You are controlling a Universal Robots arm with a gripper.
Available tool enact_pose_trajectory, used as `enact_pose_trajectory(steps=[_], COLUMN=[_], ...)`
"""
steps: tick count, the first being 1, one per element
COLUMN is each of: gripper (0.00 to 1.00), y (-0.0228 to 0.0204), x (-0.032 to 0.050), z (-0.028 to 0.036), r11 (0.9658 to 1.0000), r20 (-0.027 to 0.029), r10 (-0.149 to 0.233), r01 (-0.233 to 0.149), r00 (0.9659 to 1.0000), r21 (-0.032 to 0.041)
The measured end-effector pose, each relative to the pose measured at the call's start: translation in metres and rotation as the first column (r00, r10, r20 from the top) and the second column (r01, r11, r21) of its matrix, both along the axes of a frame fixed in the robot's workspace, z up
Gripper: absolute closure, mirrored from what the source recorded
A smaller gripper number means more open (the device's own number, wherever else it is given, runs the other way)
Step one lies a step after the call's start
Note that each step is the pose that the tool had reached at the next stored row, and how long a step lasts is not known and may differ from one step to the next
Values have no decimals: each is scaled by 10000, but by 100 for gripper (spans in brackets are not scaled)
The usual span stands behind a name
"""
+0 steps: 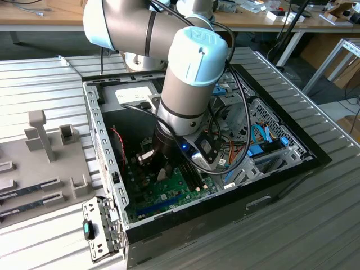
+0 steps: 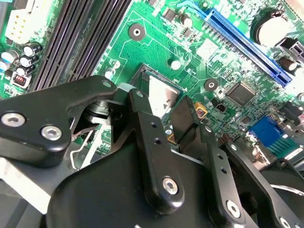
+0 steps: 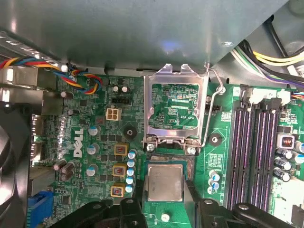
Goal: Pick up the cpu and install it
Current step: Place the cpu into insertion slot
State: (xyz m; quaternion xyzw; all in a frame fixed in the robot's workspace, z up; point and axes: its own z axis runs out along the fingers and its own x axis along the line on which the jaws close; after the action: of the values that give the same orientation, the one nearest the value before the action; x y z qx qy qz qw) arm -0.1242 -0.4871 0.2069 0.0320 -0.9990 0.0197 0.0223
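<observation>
Arm (image 1: 191, 73) reaches down into open computer case (image 1: 225, 216), walls all round. Motherboard (image 3: 228, 142): memory slots (image 3: 256, 152) flank socket, open load plate (image 3: 173, 107) just beyond it, capacitors (image 3: 130, 166) near other side. Gripper (image 2: 160, 107) clamped on cpu (image 3: 165, 183) at socket; room tight.

Ribbed metal table (image 1: 315, 225). Wooden desks (image 1: 34, 22) along the far side. Grey floor (image 1: 344, 109) at the exterior view's right, a white frame (image 1: 327, 64) standing on it. Even light.
</observation>
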Motion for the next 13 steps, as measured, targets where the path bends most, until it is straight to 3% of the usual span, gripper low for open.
enact_pose_trajectory(steps=[13], gripper=[54], y=[46], x=[16], z=[-11], r11=[9997], r20=[1], r10=[251], r01=[-251], r00=[9997], r21=[36])
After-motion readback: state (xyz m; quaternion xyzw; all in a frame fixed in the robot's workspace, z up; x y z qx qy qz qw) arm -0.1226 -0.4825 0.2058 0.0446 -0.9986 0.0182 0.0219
